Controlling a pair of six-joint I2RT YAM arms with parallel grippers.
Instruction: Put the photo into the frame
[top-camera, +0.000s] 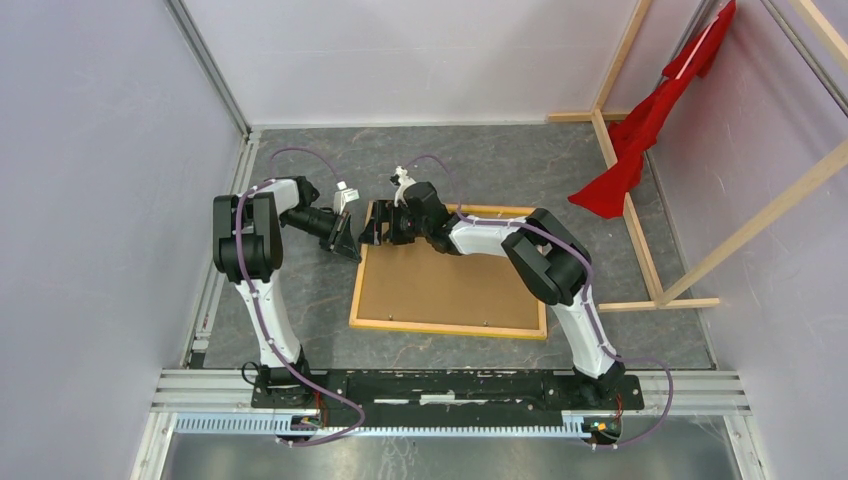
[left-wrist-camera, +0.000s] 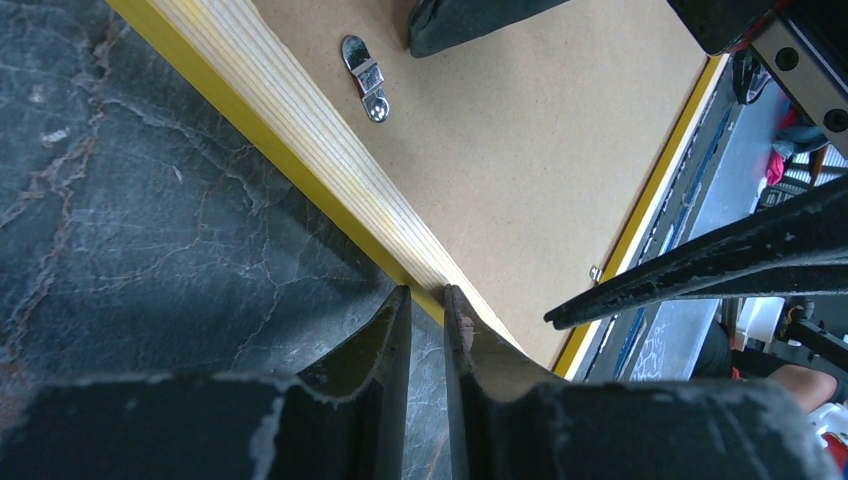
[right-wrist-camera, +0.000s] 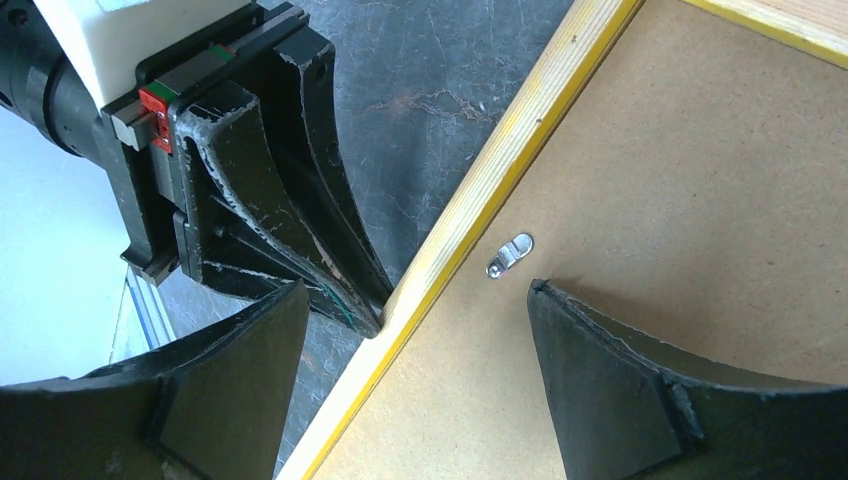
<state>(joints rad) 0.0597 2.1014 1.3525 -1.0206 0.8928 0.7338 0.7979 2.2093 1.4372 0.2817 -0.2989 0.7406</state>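
Top external view: large thin-railed rectangular picture frame (top-camera: 450, 327), yellow-edged with a pale wood back, lies face down on the dark marbled tabletop (top-camera: 480, 160). A brown fibreboard backing sheet (top-camera: 450, 285) is seated inside it. Left end effector (left-wrist-camera: 428, 295): clenched nearly shut, holding nothing, tips against the frame's yellow outer edge near its far-left corner. Right end effector (right-wrist-camera: 420, 290): released, spread wide over that same rail, one finger above the backing sheet beside a silver turn clip (right-wrist-camera: 509, 255).

Arms (top-camera: 272, 320): white links, black joints; purple cables (top-camera: 292, 150) alongside; scuffed black curved jaws.
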